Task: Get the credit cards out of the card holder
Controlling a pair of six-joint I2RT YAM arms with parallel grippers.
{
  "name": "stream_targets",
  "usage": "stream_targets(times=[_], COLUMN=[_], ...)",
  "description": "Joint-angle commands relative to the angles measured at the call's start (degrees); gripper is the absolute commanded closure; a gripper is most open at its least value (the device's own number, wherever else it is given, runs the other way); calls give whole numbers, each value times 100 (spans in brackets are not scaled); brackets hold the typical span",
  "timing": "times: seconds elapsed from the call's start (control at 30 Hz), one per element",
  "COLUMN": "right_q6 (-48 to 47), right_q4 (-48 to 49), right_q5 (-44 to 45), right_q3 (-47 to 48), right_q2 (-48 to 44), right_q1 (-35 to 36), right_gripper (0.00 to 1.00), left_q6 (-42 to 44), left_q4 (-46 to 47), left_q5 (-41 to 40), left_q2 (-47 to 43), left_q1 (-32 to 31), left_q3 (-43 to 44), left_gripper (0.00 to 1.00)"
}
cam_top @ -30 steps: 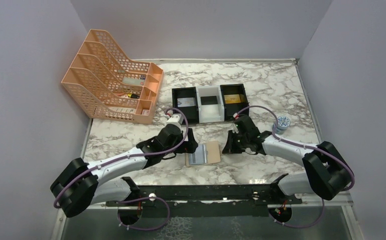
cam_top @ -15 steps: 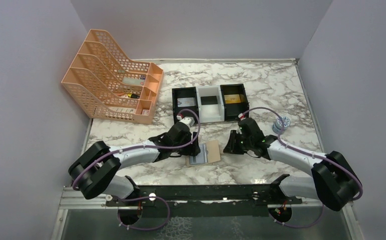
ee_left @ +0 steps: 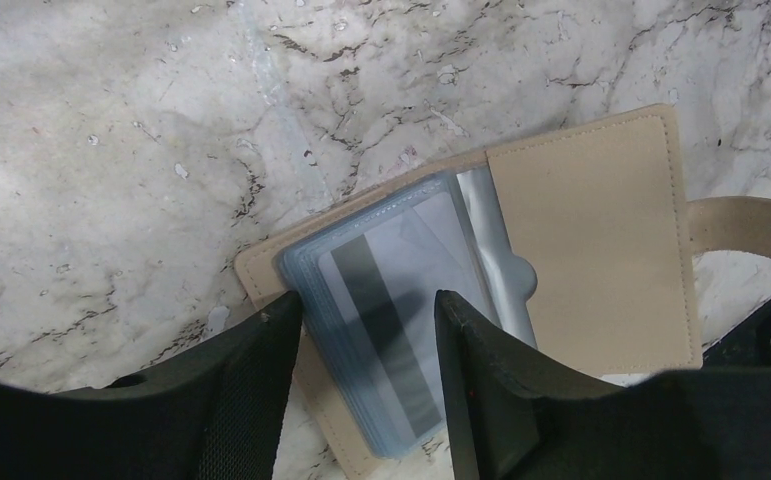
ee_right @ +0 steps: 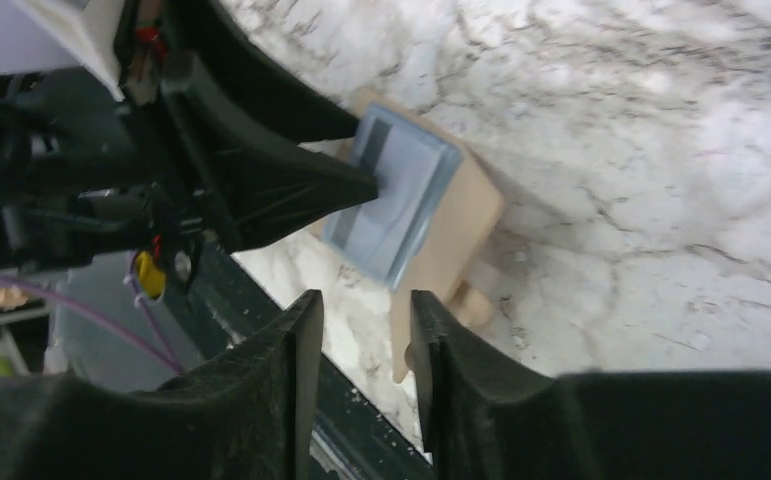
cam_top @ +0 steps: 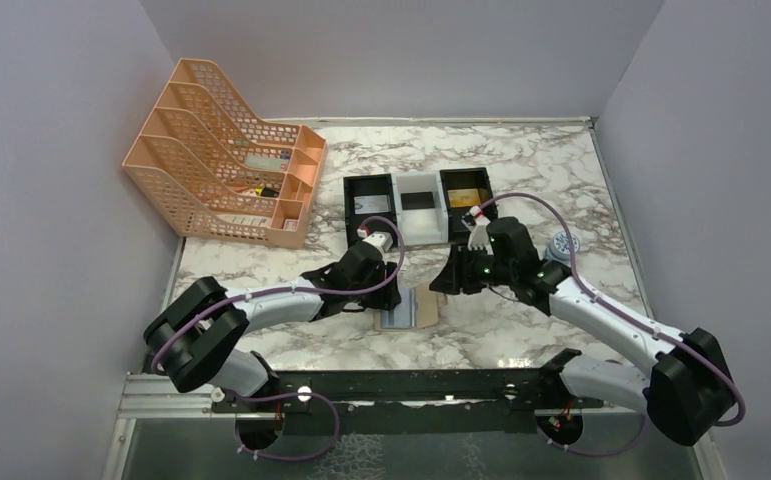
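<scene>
The card holder (cam_top: pixel 423 304) lies open on the marble table, tan (ee_left: pixel 591 240) with a strap at its right. Its grey-blue clear sleeves (ee_left: pixel 311 275) hold a pale card with a dark stripe (ee_left: pixel 381 300). My left gripper (ee_left: pixel 366 298) is open, low over the sleeves, one finger at the stack's left edge, the other over the card; it also shows in the top view (cam_top: pixel 389 295). My right gripper (cam_top: pixel 446 280) is open and empty, hovering over the holder's right side. In the right wrist view the holder (ee_right: pixel 461 220) lies beyond my right gripper (ee_right: pixel 363 300).
Three small trays stand behind: black (cam_top: pixel 353 215) with a white card, white (cam_top: pixel 419 228), black (cam_top: pixel 483 210) with a gold card. An orange file rack (cam_top: pixel 226 150) is at the back left. A small round roll (cam_top: pixel 564 243) lies at the right.
My left gripper has moved right and down onto the holder's sleeves. My right gripper has swung left and up, higher above the holder's right edge.
</scene>
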Motion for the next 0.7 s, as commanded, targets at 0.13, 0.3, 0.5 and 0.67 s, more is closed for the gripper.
stream_targets(times=[0.13,0.3,0.5,0.67], right_q6=[-336,-302,-459,-621], right_q4=[385,475,127,-493], right_q5=[-1328,-951,-130,736], right_q3=[276,255,301,649], right_q2=[906,1656,2056,2147], right_q1=[61,167,248,351], right_gripper=[75,79,76,72], left_q6=[47,49,3,-34], left_q4=[-61,-52,-102,-74], left_q5=[-27,-43,-71,-42], left_q2=[-37,-127,-271,-286], left_q1=[-16,-10,-16,-15], left_q3=[72,44,8,-12], left_gripper=[48,48,49,49])
